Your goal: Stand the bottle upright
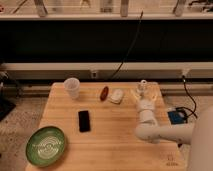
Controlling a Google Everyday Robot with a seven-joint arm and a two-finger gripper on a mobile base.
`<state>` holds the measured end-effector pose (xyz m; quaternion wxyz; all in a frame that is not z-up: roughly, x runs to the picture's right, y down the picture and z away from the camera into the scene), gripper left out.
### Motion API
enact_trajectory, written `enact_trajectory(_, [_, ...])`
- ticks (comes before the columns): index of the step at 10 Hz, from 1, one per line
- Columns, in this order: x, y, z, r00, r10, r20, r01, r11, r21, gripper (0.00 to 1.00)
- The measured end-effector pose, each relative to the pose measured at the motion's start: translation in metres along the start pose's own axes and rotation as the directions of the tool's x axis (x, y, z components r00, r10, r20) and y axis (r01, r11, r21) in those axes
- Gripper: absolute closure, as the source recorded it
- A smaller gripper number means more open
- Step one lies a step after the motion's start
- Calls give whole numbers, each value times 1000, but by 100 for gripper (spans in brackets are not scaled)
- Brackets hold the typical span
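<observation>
A small clear bottle (144, 86) with a pale cap stands upright near the far right edge of the wooden table (110, 145). My gripper (145, 95) is right at it, on the near side. Its two fingers are spread to either side of the bottle and look apart from it. The white arm (160, 132) reaches in from the right, over the table's right side. The bottle's base is hidden behind the gripper.
A white cup (72, 87) stands at the far left. A red object (104, 93) and a white object (116, 96) lie left of the bottle. A black phone (84, 121) lies mid-table. A green plate (46, 145) sits at the near left corner. A blue box (176, 116) sits off the right edge.
</observation>
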<state>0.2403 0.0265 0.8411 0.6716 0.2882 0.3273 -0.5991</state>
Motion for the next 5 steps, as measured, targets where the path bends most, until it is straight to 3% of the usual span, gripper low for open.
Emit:
enact_trajectory(2, [-1,7,-6,1000,1,10,-1,1000,-2,20])
enact_trajectory(4, [-2,13,-7,1000,3,4,-3,1000,-10,31])
enact_trajectory(5, [-1,9,-3,1000,5,-2,-5,1000,-8,31])
